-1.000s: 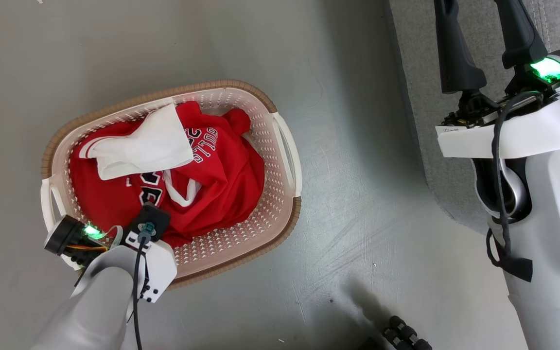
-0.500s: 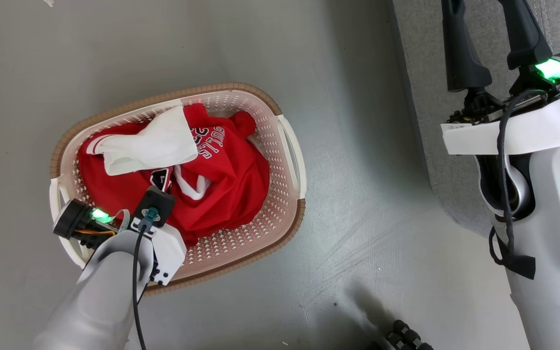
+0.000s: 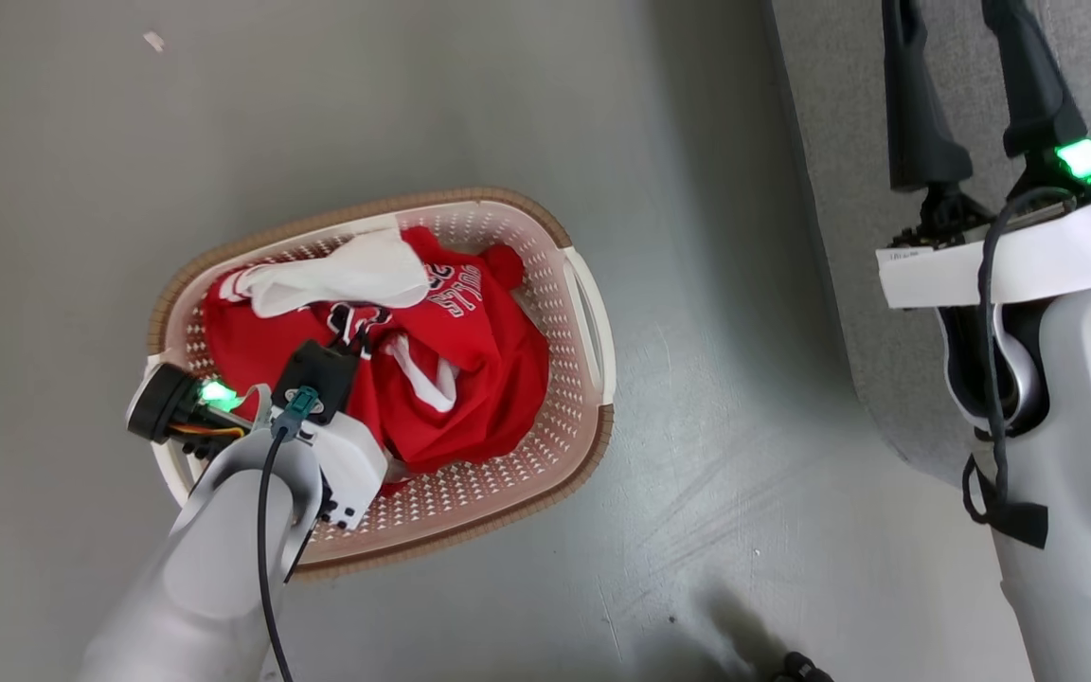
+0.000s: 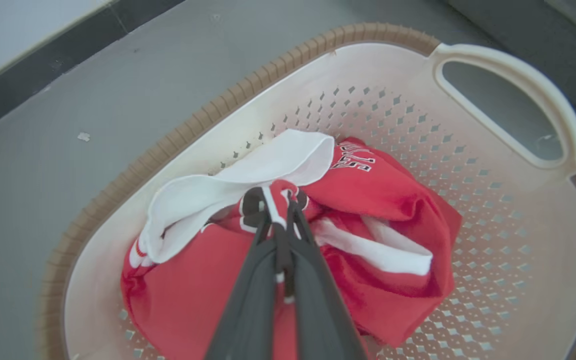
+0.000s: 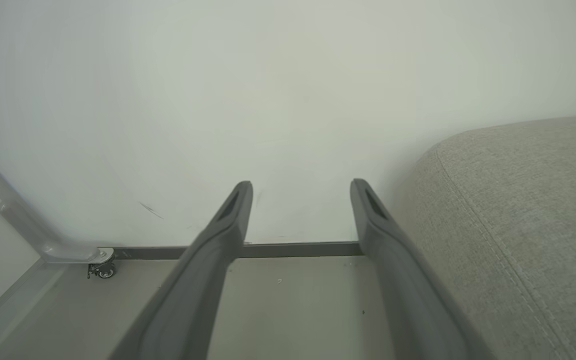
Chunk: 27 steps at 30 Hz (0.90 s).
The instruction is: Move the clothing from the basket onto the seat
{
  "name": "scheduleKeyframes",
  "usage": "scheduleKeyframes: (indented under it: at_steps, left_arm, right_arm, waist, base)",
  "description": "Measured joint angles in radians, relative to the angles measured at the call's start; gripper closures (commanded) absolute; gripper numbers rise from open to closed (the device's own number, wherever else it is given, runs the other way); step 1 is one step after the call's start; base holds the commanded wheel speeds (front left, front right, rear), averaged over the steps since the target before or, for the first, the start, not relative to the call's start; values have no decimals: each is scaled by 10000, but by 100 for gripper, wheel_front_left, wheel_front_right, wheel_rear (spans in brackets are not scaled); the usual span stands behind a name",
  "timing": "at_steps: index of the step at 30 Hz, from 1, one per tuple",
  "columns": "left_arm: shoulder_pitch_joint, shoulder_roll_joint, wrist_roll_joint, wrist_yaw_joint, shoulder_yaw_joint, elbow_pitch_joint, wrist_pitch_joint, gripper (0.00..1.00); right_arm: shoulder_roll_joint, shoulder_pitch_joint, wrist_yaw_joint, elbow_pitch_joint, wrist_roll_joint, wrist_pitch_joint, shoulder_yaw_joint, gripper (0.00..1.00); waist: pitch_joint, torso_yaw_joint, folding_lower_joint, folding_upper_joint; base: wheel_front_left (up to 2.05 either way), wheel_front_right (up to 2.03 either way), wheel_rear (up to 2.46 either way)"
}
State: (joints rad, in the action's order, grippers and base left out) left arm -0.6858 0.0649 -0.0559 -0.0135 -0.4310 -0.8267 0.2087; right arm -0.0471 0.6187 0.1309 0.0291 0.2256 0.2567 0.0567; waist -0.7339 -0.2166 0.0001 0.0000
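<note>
The left tool (image 4: 275, 200) pinches a fold of the red clothing (image 4: 393, 200), which lies in the basket (image 4: 278, 75) on the floor (image 3: 697, 474). The right tool (image 5: 301, 184) gapes wide near the seat (image 5: 518, 225). The bite seems thin, so lifting may slip it free.

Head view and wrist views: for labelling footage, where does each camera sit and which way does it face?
Head: atop the robot, facing down at floor, basket, seat edge; left forearm, right forearm show.
Left wrist: along the left end effector, shut on clothing in the basket.
Right wrist: along the open right end effector, toward a wall beside the seat.
Shared: head and left wrist see basket, clothing.
</note>
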Motion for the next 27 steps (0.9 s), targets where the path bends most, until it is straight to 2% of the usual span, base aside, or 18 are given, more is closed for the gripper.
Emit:
scheduleKeyframes:
  at_steps: [7,19,27]
  left_arm:
    - [-1,-65,-138,267,-56,648,130,100]
    - [-6,-136,-355,439,-59,1432,219,100]
    - [1,-205,-899,614,153,1831,226,100]
  right_arm:
    - [2,-385,0,244,-251,0,-73,0]
    - [2,-1139,0,771,-546,0,-134,0]
    - [2,-1488,0,957,-708,0,-73,0]
  waist:
    - [464,206,0,0]
    - [1366,547,0,0]
    - [2150,795,0,0]
  base:
    - [0,0,0]
    - [0,0,0]
    - [0,0,0]
